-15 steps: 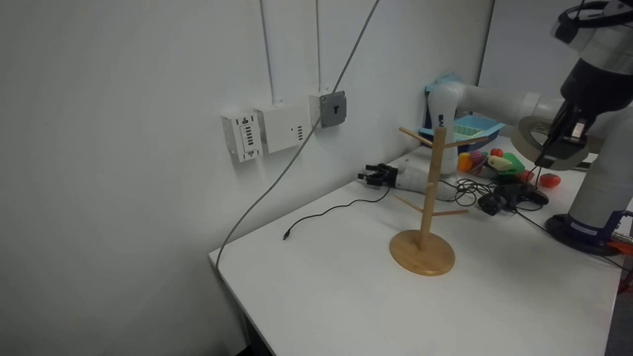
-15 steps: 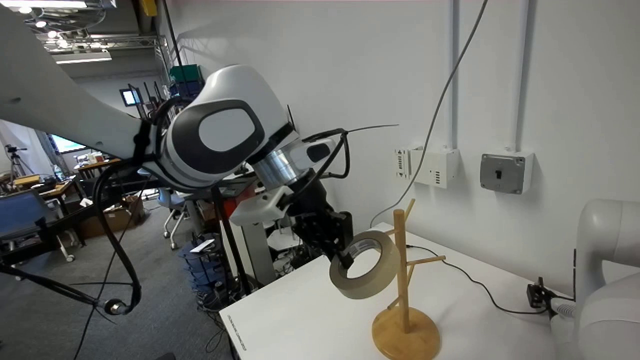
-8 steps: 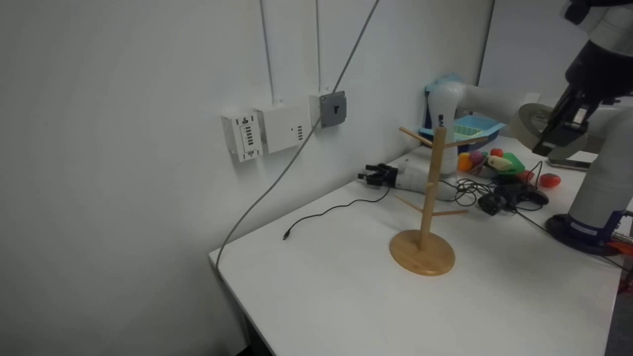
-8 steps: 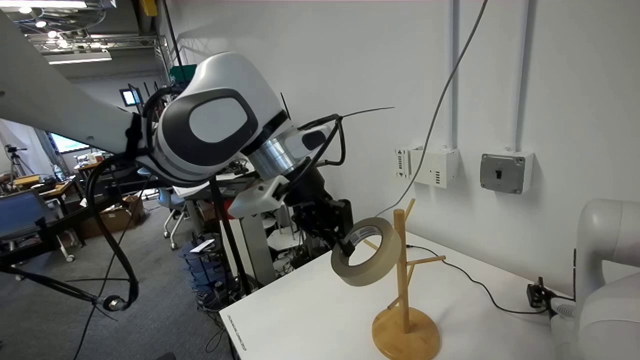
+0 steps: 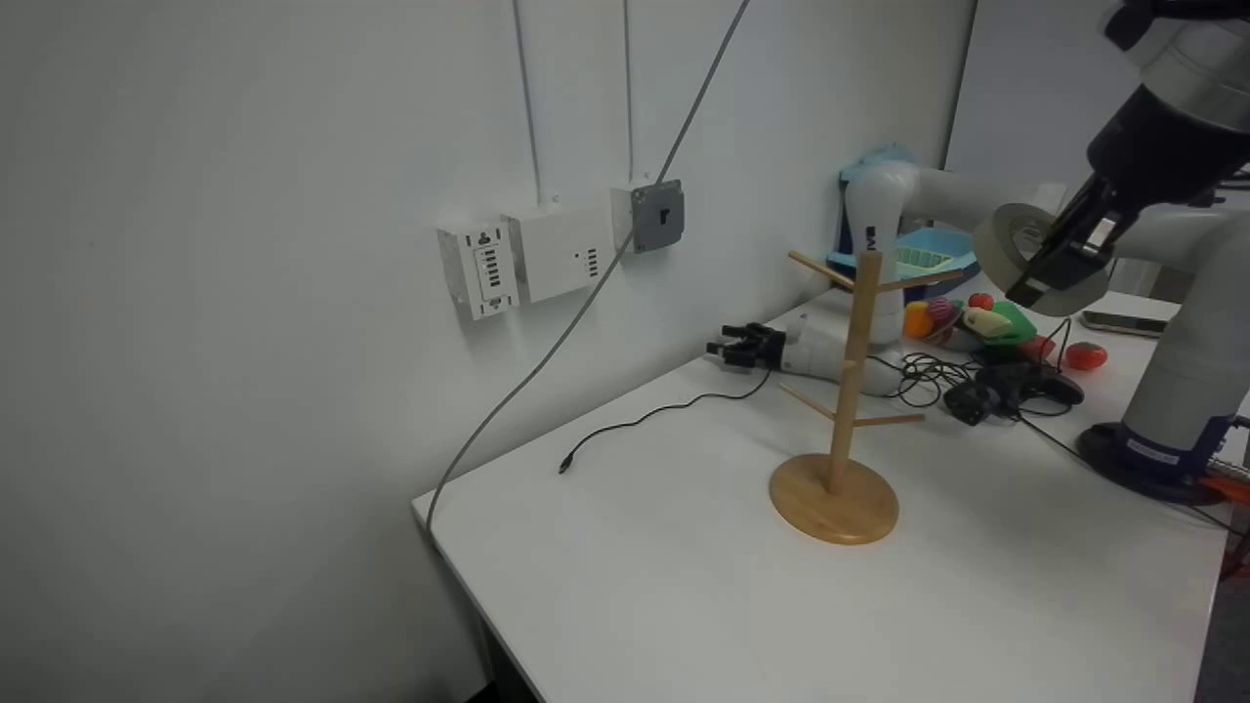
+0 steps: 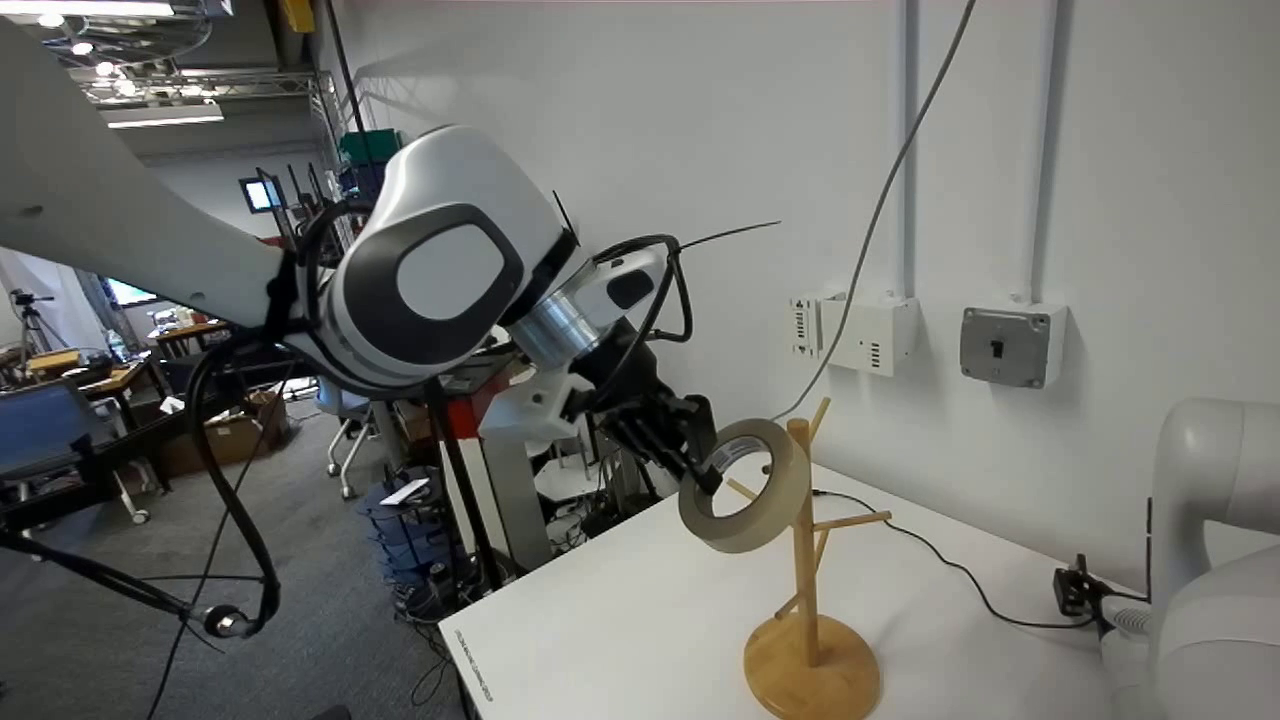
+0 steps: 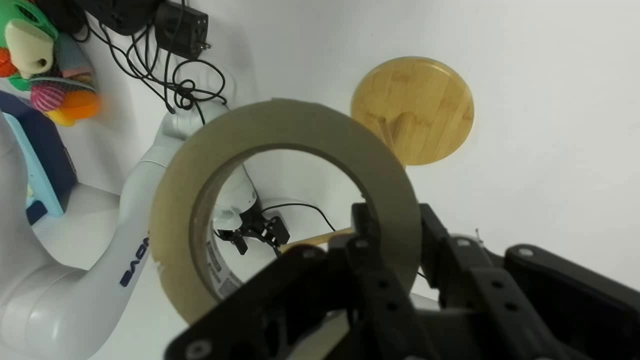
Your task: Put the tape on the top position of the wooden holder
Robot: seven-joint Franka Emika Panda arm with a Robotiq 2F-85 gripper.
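The tape, a flat beige ring, shows in both exterior views [image 5: 996,252] [image 6: 740,532] and large in the wrist view [image 7: 285,122]. My gripper [image 5: 1033,285] [image 6: 705,475] [image 7: 392,220] is shut on one side of the ring, one finger inside the hole and one outside. The tape hangs tilted in the air. The wooden holder [image 5: 851,391] [image 6: 804,570] stands upright on the white table, with angled pegs high and low. In an exterior view the tape is right of the holder, apart, around top-peg height. The wrist view shows its disc base [image 7: 425,100]; the tape hides part of it.
A second white arm [image 5: 884,210] lies behind the holder, its black gripper [image 5: 750,347] on the table. Toy food [image 5: 986,322], a blue basket [image 5: 942,249], black cables [image 5: 928,376] and a black device [image 5: 1016,391] are at the back right. A wall runs behind.
The gripper and held tape have risen, then moved closer to the holder: leftward in an exterior view, rightward in another. The holder has not moved.
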